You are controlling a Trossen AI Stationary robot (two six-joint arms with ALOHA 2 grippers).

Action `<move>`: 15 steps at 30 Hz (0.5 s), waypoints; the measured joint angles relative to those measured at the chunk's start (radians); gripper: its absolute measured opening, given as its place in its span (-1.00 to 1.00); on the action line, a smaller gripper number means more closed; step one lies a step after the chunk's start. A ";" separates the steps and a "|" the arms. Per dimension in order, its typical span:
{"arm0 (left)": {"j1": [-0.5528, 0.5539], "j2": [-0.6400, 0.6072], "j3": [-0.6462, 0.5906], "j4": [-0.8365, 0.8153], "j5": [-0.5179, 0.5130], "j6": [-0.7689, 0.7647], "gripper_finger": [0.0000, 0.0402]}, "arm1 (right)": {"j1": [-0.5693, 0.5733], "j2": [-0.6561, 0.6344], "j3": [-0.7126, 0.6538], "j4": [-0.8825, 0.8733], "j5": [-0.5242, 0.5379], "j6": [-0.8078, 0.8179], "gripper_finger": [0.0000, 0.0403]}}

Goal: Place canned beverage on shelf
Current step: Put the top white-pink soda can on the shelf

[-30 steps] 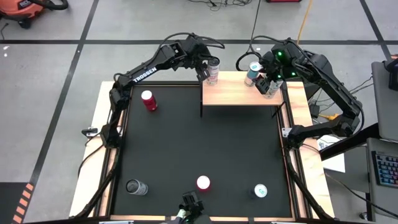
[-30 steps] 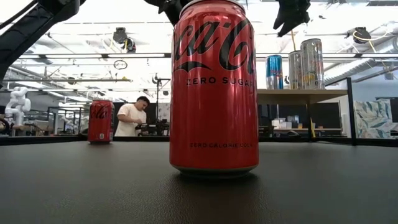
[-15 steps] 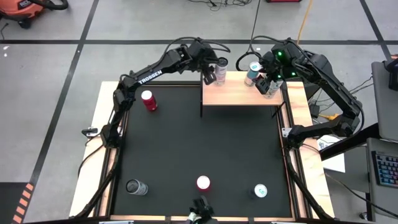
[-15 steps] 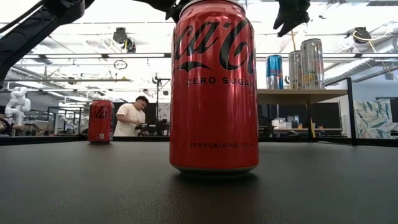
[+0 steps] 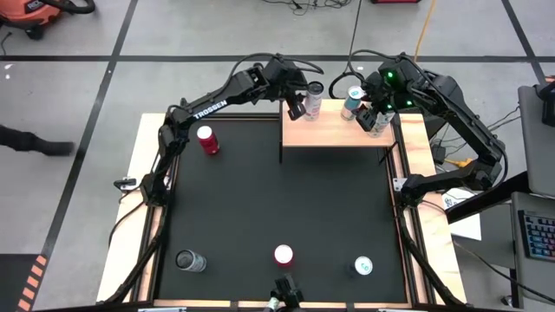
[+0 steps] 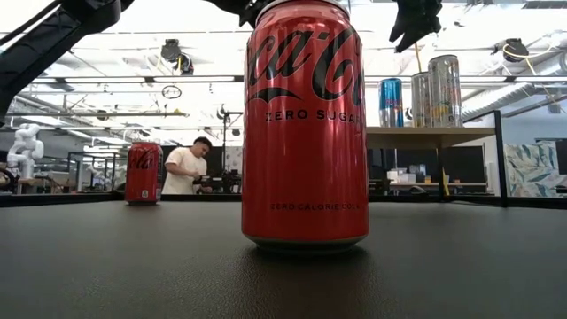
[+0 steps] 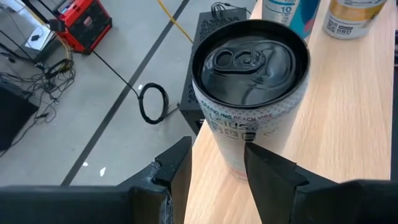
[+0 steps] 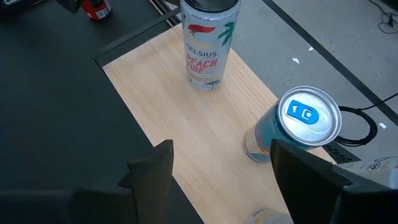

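The white can (image 5: 313, 99) is seen at the upper centre of the high view, standing upright on the shelf (image 5: 334, 132) near its far left edge — apparently set there to leave room beside the blue can (image 5: 351, 101) already shelved. In the left wrist view the left gripper (image 7: 217, 163) is seen open, its fingers apart at the can's lower part. The right gripper (image 8: 221, 171) is held with fingers apart over the shelf's right end — nothing is gripped.
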State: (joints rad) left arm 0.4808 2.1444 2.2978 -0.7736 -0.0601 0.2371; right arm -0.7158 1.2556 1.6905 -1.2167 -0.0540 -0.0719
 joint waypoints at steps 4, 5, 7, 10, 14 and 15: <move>0.001 0.000 0.000 0.000 0.006 -0.022 -0.24 | 0.000 0.000 0.000 0.000 0.000 0.000 0.25; 0.002 0.000 0.000 0.000 0.007 -0.022 -0.24 | 0.000 0.000 0.000 0.000 0.000 0.000 0.25; 0.002 0.000 0.000 0.005 0.007 -0.022 -0.24 | 0.000 0.000 0.000 0.000 0.000 0.000 0.25; 0.003 0.000 0.000 0.015 0.008 -0.022 -0.24 | 0.000 0.000 0.000 0.000 0.000 0.000 0.25; 0.003 0.006 0.000 0.063 0.012 -0.022 -0.24 | 0.000 0.000 0.000 0.000 0.000 0.000 0.25; 0.005 0.007 0.000 0.070 0.021 -0.023 -0.24 | 0.000 0.000 0.000 0.000 0.000 0.000 0.25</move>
State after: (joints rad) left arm 0.4858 2.1512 2.2982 -0.7033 -0.0389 0.2143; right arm -0.7158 1.2556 1.6905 -1.2167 -0.0540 -0.0719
